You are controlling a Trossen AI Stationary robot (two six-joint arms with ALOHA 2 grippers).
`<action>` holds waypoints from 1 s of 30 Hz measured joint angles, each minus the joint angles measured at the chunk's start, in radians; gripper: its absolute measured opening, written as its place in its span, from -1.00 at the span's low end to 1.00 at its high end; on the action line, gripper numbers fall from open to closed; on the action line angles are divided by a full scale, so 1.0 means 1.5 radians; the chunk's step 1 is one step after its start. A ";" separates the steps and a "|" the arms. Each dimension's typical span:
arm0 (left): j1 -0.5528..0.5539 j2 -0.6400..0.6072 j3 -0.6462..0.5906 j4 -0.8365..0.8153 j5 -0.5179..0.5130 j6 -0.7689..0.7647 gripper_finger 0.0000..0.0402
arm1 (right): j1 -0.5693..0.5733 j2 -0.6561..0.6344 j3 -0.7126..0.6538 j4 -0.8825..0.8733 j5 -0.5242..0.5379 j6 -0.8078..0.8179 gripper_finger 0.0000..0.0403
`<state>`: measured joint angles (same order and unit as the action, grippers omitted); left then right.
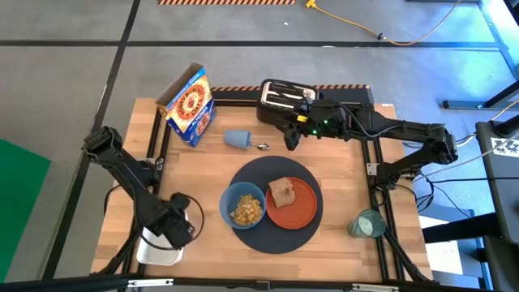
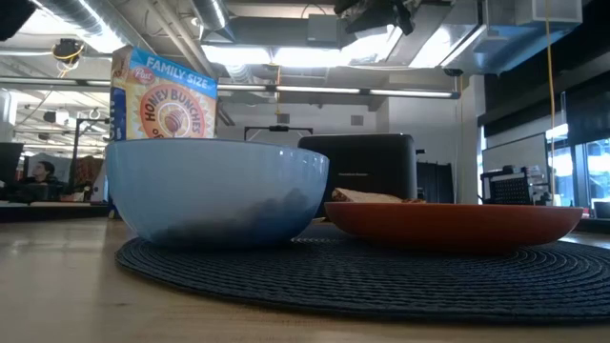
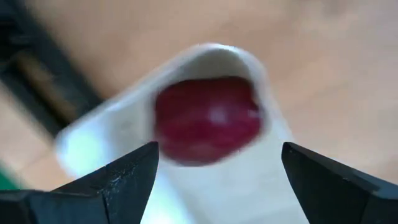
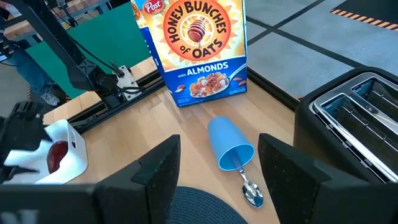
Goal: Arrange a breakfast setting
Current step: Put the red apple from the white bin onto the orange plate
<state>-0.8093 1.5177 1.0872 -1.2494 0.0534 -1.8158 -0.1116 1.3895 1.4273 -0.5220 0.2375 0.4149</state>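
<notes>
Directly beneath our left pincer [image 3: 214,171], jaws spread and empty, sits the small round red fruit [image 3: 208,119] in its white rectangular tray [image 3: 124,134]; probably smooth, light, bruisable, best pinched gently across its middle.

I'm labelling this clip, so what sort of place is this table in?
Probably a robotics lab or workshop, not a kitchen: exposed ceiling ducts overhead, a taped concrete floor around the wooden table, and a person at a desk behind.
</notes>
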 joint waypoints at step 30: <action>-0.044 0.006 -0.054 0.044 0.035 -0.269 0.56 | 0.001 0.000 0.000 -0.002 -0.009 -0.003 0.03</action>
<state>-0.8753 1.5269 1.0060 -1.1832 0.1066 -2.2188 -0.1108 1.3895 1.4273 -0.5255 0.2245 0.4106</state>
